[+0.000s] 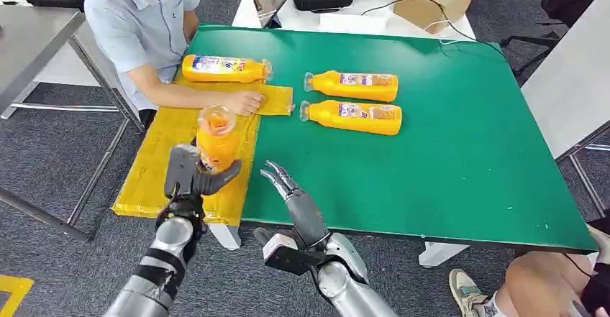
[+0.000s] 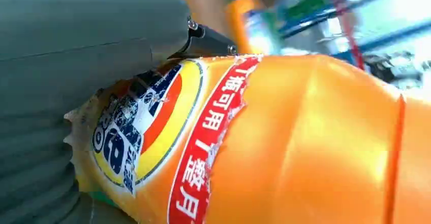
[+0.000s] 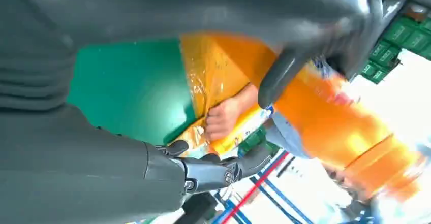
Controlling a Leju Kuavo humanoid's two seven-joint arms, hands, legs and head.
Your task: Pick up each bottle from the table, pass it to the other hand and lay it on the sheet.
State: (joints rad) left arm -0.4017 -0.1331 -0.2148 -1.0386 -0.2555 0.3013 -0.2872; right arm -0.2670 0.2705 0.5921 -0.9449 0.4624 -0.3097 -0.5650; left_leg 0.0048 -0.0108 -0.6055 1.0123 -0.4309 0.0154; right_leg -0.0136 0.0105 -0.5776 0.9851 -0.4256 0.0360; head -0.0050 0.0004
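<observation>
head view: bottle (image 1: 216,139) within left hand (image 1: 188,177) fingers

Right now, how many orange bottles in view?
4. One upright in the left robot hand, bottle, over the yellow sheet. One lying on the sheet's far end by the person's hand. Two lying side by side on the green mat.

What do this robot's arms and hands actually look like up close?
Both arms are shiny silver metal with rounded segments. The left arm has a dark ribbed band around the forearm and a thin black cable near the wrist. The left hand and right hand are grey. A black and white block sits at the right wrist.
</observation>
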